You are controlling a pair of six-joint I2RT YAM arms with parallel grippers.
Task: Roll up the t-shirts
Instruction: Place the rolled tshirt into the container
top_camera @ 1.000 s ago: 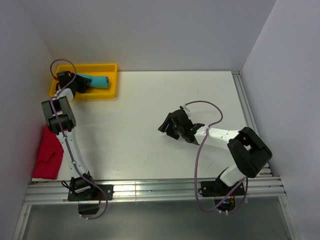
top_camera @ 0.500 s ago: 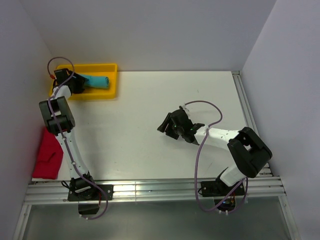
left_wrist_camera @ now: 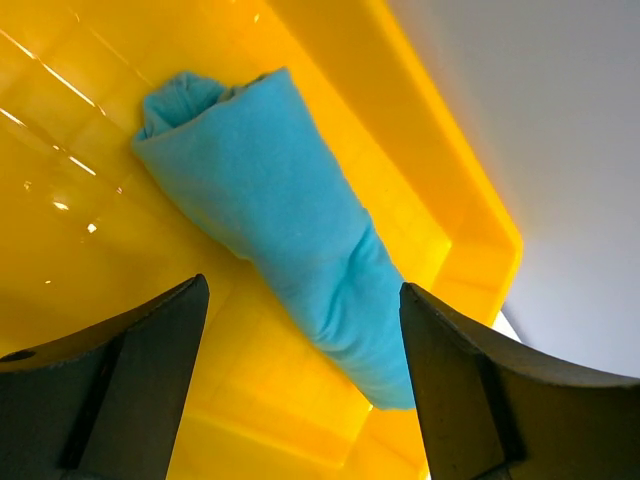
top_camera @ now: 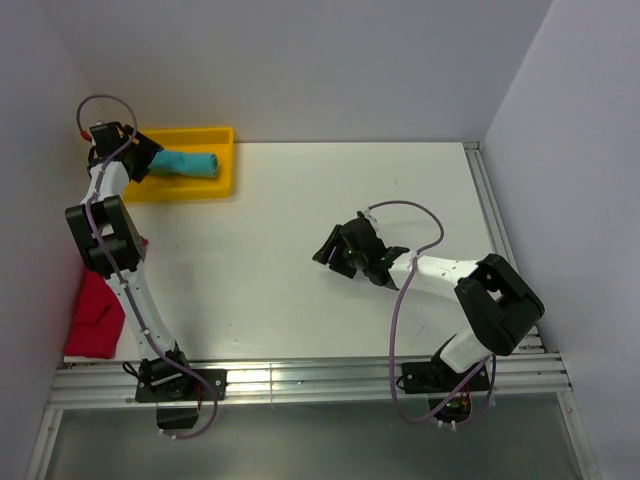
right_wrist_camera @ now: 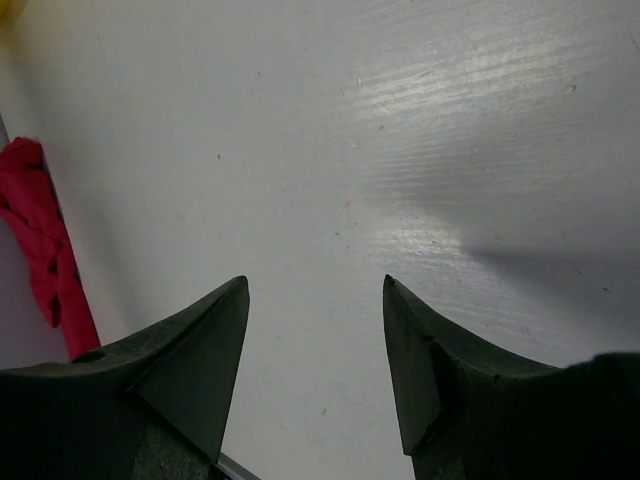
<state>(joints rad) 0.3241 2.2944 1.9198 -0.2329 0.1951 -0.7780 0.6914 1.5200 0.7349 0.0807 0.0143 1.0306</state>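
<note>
red t-shirt [top_camera: 98,318]: top corner hid behind left arm [top_camera: 105,225] | teal t-shirt [top_camera: 195,162]: left end lay behind left gripper [top_camera: 135,160] | yellow tray [left_wrist_camera: 440,200]: cropped by left wrist view's edges

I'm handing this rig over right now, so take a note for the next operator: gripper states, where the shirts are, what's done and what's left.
Left gripper: jaws open, holding nothing, poised over the yellow plastic tray at the far left corner.
Right gripper: jaws open, holding nothing, low over the white table, right of centre.
Done: the teal fabric t-shirt is rolled and lies inside the tray.
Left: the red fabric t-shirt sits in a loose heap at the table's left edge, not rolled. It probably needs spreading flat, rolling, and perhaps placing in the tray too.
</note>
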